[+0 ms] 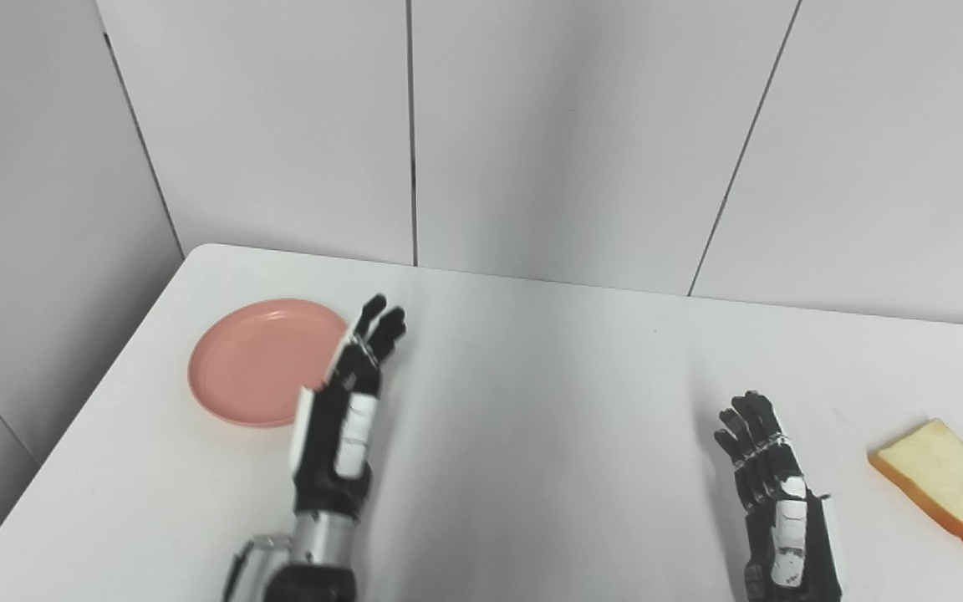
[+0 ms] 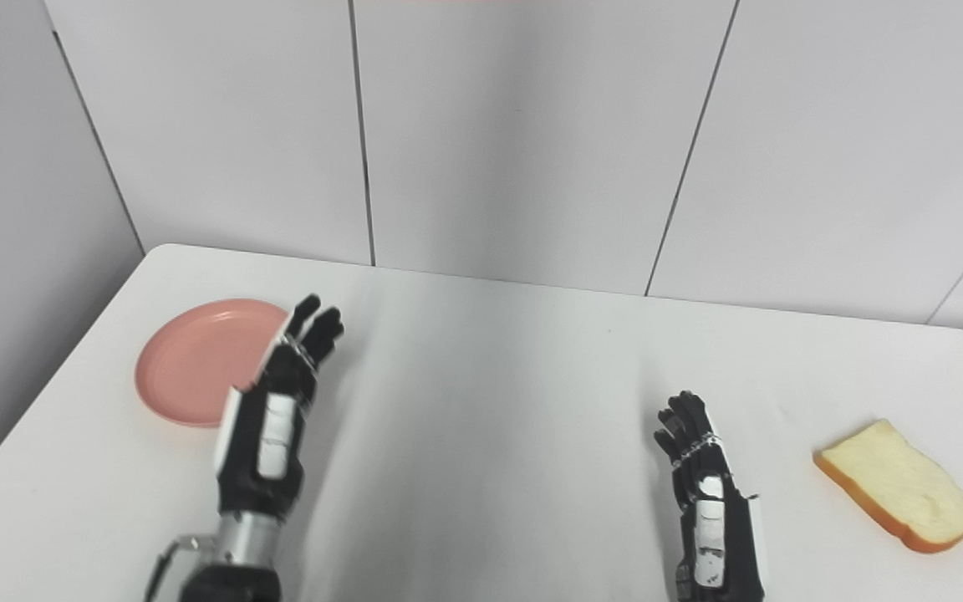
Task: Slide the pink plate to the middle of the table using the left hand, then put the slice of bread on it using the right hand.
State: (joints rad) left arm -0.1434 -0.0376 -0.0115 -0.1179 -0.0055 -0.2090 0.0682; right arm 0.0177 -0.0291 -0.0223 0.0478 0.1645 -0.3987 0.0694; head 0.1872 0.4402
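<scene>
The pink plate (image 1: 260, 361) lies near the far left corner of the table (image 1: 532, 401), and the left hand (image 1: 346, 410) overlaps its right rim with fingers straight and empty. The slice of bread (image 1: 950, 485) lies at the right edge, apart from the loosely curled, empty right hand (image 1: 770, 493).

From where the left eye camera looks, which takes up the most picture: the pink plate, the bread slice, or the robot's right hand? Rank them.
1. Pink plate, the largest, though the left hand hides part of it.
2 and 3. Bread slice and right hand look about alike; the frame cuts both off, so I won't rank them.
</scene>
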